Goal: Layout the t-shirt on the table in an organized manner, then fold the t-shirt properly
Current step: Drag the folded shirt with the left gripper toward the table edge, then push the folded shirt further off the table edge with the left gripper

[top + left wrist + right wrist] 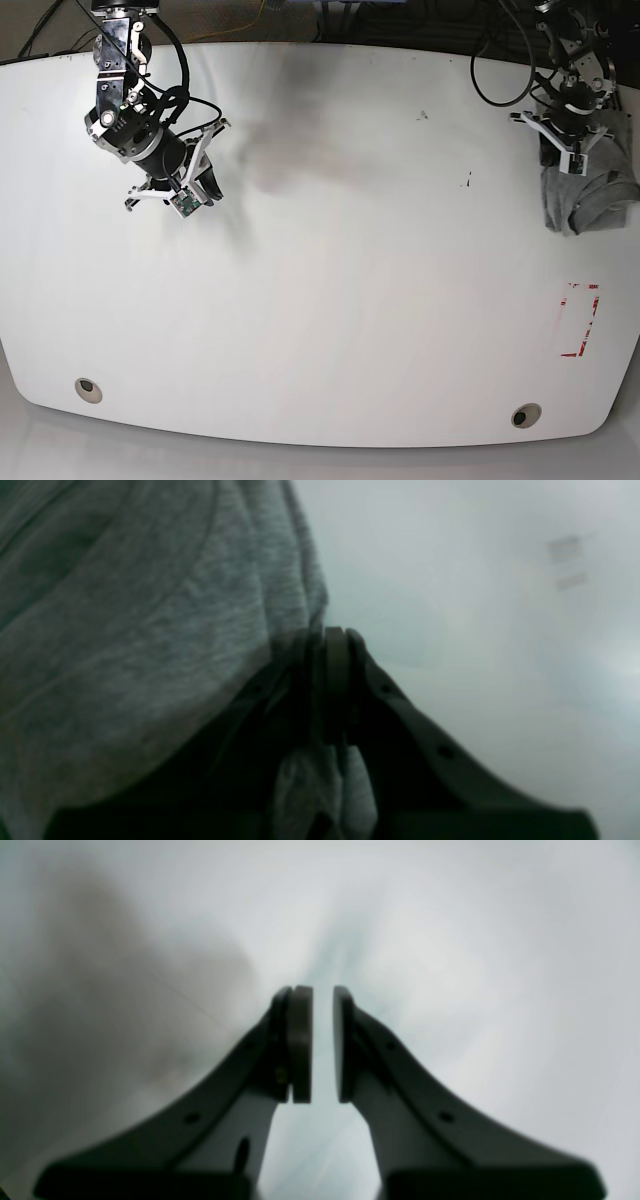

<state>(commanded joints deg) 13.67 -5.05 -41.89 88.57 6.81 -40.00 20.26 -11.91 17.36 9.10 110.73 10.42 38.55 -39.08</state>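
Note:
The heather-grey t-shirt (590, 200) is bunched in a wrinkled clump at the far right of the white table (330, 300). My left gripper (572, 150) is right above the clump. In the left wrist view the left gripper (332, 635) is shut on a fold of the t-shirt (150, 630), and fabric also shows between the fingers lower down. My right gripper (193, 190) is over bare table at the back left, far from the shirt. The right wrist view shows the right gripper (322, 992) open by a narrow gap with nothing between the pads.
A red dashed rectangle (580, 320) is marked near the right front of the table. Two round grey grommets (88, 390) (525, 415) sit near the front edge. Small dark specks (466, 181) dot the back right. Cables hang behind the back edge.

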